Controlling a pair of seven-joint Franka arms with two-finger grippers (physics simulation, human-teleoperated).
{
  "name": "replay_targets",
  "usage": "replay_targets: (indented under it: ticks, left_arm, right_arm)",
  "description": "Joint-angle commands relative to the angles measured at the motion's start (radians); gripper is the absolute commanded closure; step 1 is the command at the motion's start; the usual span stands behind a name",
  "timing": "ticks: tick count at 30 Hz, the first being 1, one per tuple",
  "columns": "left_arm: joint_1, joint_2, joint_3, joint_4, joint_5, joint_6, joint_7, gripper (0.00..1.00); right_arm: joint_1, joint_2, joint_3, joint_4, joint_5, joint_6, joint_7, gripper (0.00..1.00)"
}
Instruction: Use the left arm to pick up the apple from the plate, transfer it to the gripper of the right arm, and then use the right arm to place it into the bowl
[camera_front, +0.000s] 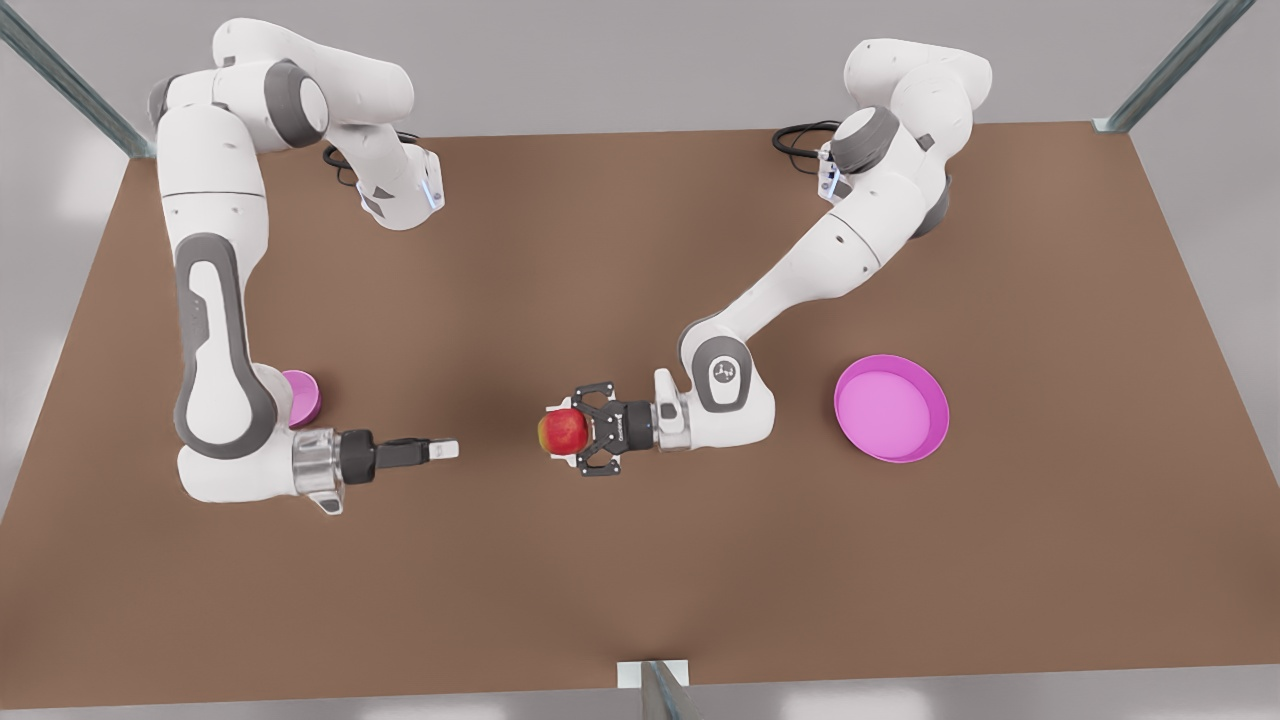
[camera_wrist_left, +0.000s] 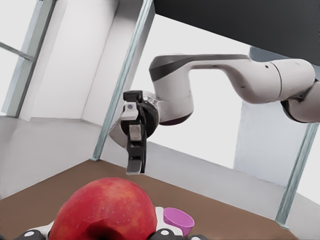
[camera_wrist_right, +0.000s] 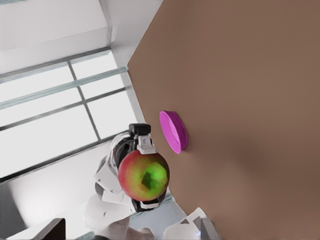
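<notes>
Brown table (camera_front: 640, 560) up front: the left tool (camera_front: 556, 434), on the arm at the front view's right, is clamped on the apple (camera_front: 563, 432) held above the table's middle. Well apart to the front view's right sits the plate (camera_front: 891, 408). Facing it, the right tool (camera_front: 450, 449) has its fingers spread open, holding nothing, with the bowl (camera_front: 301, 397) tucked behind that arm.

Left wrist view: apple (camera_wrist_left: 104, 210) up close, right tool (camera_wrist_left: 135, 167) beyond, bowl (camera_wrist_left: 179, 220) on the table.

Right wrist view: apple (camera_wrist_right: 143, 176) in the left tool's grip, plate (camera_wrist_right: 173, 131) behind.
</notes>
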Motion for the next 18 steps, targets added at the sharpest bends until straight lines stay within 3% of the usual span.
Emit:
replay_targets:
  ticks: [1, 7, 10, 18]
  left_arm:
    - [-0.005, -0.002, -0.001, 0.000, -0.007, 0.002, 0.295, 0.32]
    - [-0.011, -0.002, -0.001, 0.000, -0.013, 0.005, 0.295, 0.32]
    - [-0.011, -0.002, -0.001, 0.000, -0.013, 0.005, 0.295, 0.32]
    - [-0.017, -0.002, -0.001, 0.000, -0.013, 0.019, 0.295, 0.32]
  right_arm:
    - [0.022, -0.002, 0.004, -0.012, 0.033, 0.034, -0.193, 0.00]
    - [0.028, 0.012, 0.082, -0.052, 0.044, 0.123, -0.283, 0.00]
    - [0.075, 0.028, 0.084, -0.051, 0.144, 0.228, -0.315, 0.00]
    - [0.112, 0.038, 0.084, -0.063, 0.205, 0.267, -0.398, 0.00]
